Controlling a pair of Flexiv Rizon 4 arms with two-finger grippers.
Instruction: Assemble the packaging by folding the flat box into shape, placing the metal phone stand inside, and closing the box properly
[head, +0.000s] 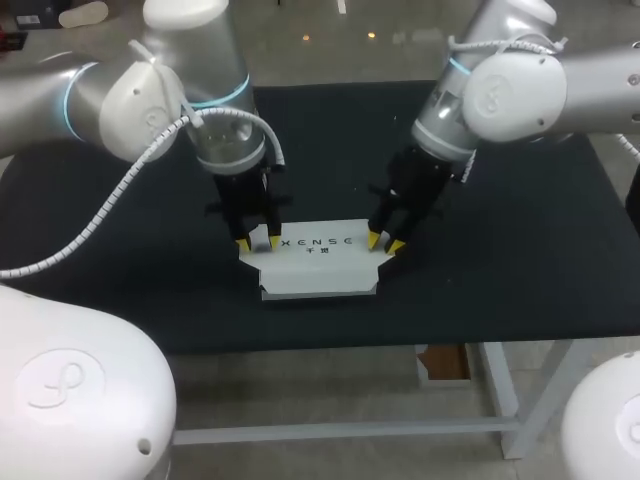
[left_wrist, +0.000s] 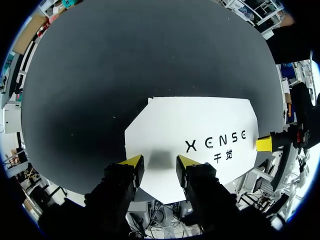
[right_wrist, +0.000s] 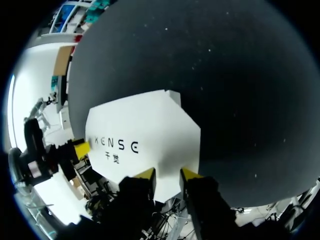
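Note:
A white cardboard box (head: 315, 265) with dark lettering is held up off the black table between my grippers, close to its front edge. My left gripper (head: 258, 242) stands at the box's left end, open, its yellow tips down on the white panel (left_wrist: 200, 135), which shows between the fingers (left_wrist: 132, 162). My right gripper (head: 384, 243) stands at the box's right end, open, its tips straddling the box's (right_wrist: 145, 135) angled end edge. Each wrist view shows the other arm's yellow tip at the far end of the box. No metal phone stand is visible in any view.
The black table top (head: 500, 260) stretches bare behind and to both sides of the box. The table's front edge (head: 400, 335) runs just in front of the box.

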